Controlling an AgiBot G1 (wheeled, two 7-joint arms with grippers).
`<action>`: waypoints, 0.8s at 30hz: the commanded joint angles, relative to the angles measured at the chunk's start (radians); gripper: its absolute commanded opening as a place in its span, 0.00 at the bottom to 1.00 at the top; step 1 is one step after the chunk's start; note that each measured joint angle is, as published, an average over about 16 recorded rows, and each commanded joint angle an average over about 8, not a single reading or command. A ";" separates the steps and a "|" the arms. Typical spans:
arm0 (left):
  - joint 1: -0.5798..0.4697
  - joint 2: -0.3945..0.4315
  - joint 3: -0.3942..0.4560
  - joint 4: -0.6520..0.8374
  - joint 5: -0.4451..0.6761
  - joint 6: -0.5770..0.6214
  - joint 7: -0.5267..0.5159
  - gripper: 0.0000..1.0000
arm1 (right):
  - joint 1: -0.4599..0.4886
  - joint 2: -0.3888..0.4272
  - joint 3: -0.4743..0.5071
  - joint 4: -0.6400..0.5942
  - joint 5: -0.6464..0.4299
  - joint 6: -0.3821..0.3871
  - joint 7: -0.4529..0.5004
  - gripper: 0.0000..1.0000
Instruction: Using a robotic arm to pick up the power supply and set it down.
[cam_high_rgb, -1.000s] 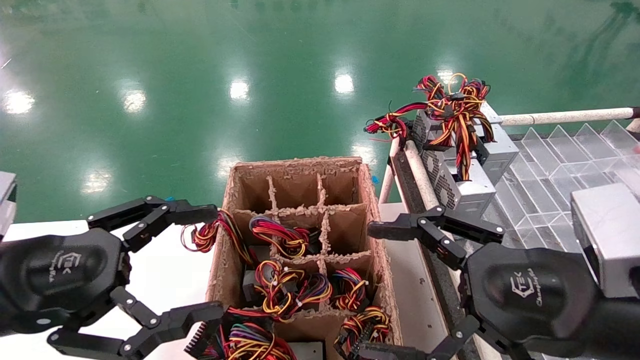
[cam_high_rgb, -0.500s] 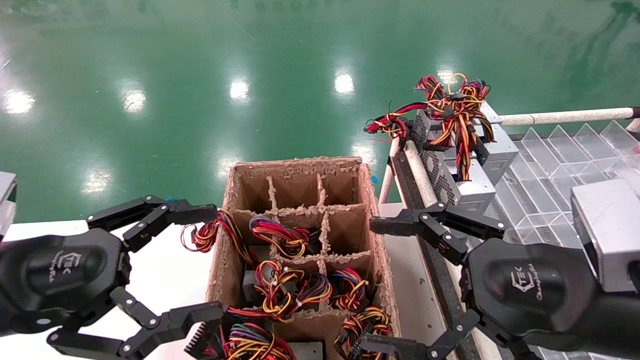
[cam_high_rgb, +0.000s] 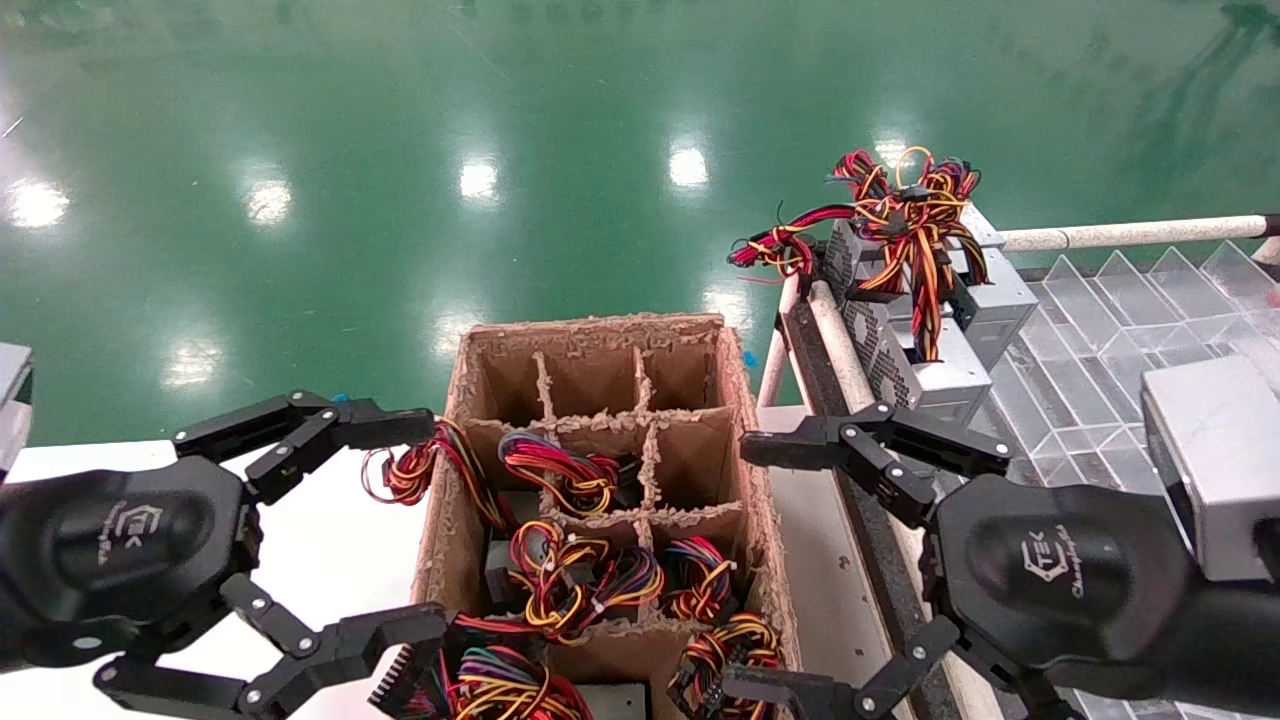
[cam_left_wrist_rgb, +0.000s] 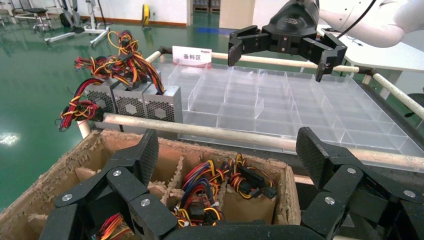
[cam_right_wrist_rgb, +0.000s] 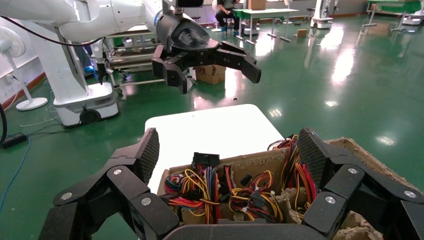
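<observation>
Three silver-grey power supplies (cam_high_rgb: 925, 375) with honeycomb sides and red-yellow wire bundles stand in a row at the far corner of the clear tray (cam_high_rgb: 1100, 330); the left wrist view shows them (cam_left_wrist_rgb: 131, 102) too. More wire bundles (cam_high_rgb: 575, 575) fill compartments of the brown cardboard box (cam_high_rgb: 590, 335). My left gripper (cam_high_rgb: 422, 527) hangs open at the box's left side, nothing between its fingers. My right gripper (cam_high_rgb: 742, 568) hangs open at the box's right side, also empty. Each wrist view looks across the box between open jaws (cam_left_wrist_rgb: 230, 155) (cam_right_wrist_rgb: 230, 150).
The cardboard box stands on a white table (cam_high_rgb: 330, 540). A pale tube rail (cam_high_rgb: 1120, 235) frames the clear divided tray on the right. The far box compartments (cam_high_rgb: 590, 385) hold nothing. Green floor (cam_high_rgb: 400, 150) lies beyond.
My right gripper has shifted slightly up and away from the box, its lower finger showing more. The left gripper and the power supplies have not moved.
</observation>
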 joint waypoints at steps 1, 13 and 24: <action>0.000 0.000 0.000 0.000 0.000 0.000 0.000 1.00 | 0.000 0.000 0.000 0.000 0.000 0.000 0.000 1.00; 0.000 0.000 0.000 0.000 0.000 0.000 0.000 1.00 | 0.001 0.000 0.000 -0.001 -0.001 0.001 -0.001 1.00; 0.000 0.000 0.000 0.000 0.000 0.000 0.000 1.00 | 0.001 0.000 0.000 -0.001 -0.001 0.001 -0.001 1.00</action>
